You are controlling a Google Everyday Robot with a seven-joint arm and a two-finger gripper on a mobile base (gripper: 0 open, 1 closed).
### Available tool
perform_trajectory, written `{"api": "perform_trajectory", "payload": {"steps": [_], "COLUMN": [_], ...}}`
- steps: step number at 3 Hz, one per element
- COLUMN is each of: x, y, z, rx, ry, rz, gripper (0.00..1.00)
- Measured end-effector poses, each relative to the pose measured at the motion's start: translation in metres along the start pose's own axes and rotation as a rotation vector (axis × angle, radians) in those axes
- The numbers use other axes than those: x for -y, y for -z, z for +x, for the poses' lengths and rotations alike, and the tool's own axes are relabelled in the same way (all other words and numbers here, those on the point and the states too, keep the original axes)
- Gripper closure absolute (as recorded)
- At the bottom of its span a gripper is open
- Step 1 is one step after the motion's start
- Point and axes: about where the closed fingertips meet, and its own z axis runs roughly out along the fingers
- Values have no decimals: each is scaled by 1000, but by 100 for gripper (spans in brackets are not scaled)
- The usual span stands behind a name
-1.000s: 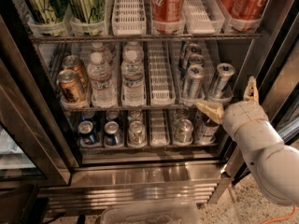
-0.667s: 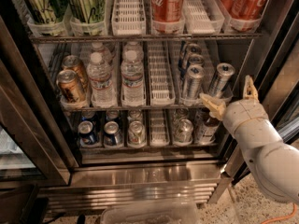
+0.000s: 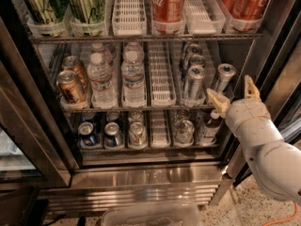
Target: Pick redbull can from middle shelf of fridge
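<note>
The fridge [image 3: 28, 126] stands open in front of me, with three tiers of drinks. On the middle shelf [image 3: 141, 106], slim silver-and-blue redbull cans stand at the right: one at the front of its lane [image 3: 194, 83], with more behind it, and another [image 3: 223, 78] in the rightmost lane. My gripper [image 3: 233, 93] is open at the right end of the middle shelf. Its cream fingers [image 3: 217, 100] spread just in front of and slightly below the rightmost can, not touching it. The white arm comes in from the lower right.
The top tier holds red cola cans [image 3: 168, 3] and green cans [image 3: 87, 3]. Water bottles [image 3: 100, 78] and copper-brown cans [image 3: 70, 86] fill the middle shelf's left. The bottom tier holds short blue cans [image 3: 88, 133] and silver cans. A clear bin [image 3: 150, 215] sits below. The door frame [image 3: 273, 55] stands at the right.
My gripper has moved a little toward the rightmost redbull can on the middle shelf. The cans have not moved.
</note>
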Motion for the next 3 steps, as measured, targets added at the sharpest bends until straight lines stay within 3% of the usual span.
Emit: {"api": "perform_trajectory", "payload": {"steps": [2,3], "x": [4,-5], "y": [-9,-17], "z": [11,18], "rx": [-26,-41], "ry": [-43,-78], "rz": [26,18], "gripper": [27,28]}}
